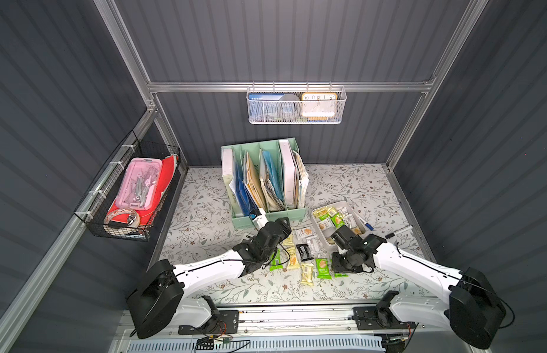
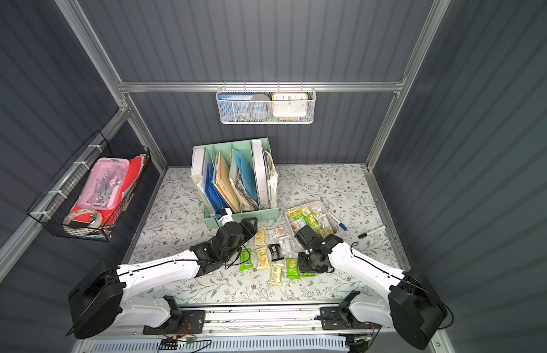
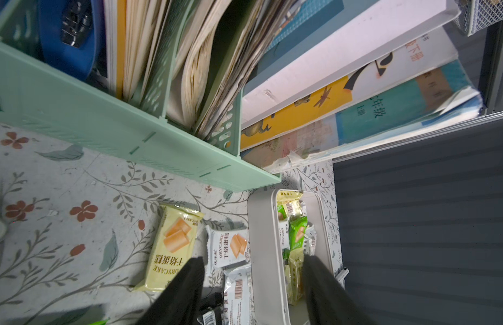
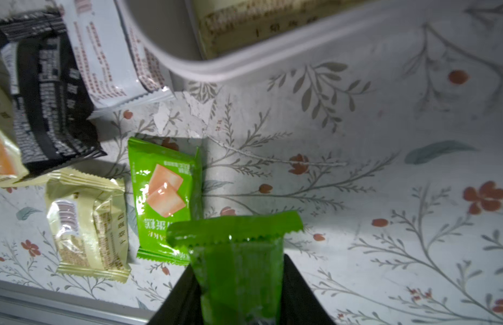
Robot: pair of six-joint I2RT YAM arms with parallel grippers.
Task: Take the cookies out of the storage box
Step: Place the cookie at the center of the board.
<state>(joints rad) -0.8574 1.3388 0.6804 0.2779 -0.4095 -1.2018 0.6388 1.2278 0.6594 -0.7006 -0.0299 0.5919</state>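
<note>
The storage box (image 1: 316, 225) (image 2: 289, 224) is a shallow white-grey tray right of centre, with several cookies (image 1: 333, 217) (image 2: 309, 218) in it. Several more cookies (image 1: 300, 259) (image 2: 272, 257), pale yellow, green, white and one black, lie on the floral table left of and in front of it. My right gripper (image 4: 239, 267) (image 1: 342, 270) is low over the table in front of the box, shut on a green cookie packet (image 4: 239, 253). Another green packet (image 4: 163, 194) lies beside it. My left gripper (image 3: 253, 261) (image 1: 286, 222) hovers open left of the box, holding nothing.
A mint green file organiser (image 1: 266, 183) full of books stands just behind the left gripper. Two markers (image 1: 399, 231) lie right of the box. A white mesh basket (image 1: 293, 105) hangs on the back wall. A black wire basket (image 1: 128, 195) hangs on the left wall.
</note>
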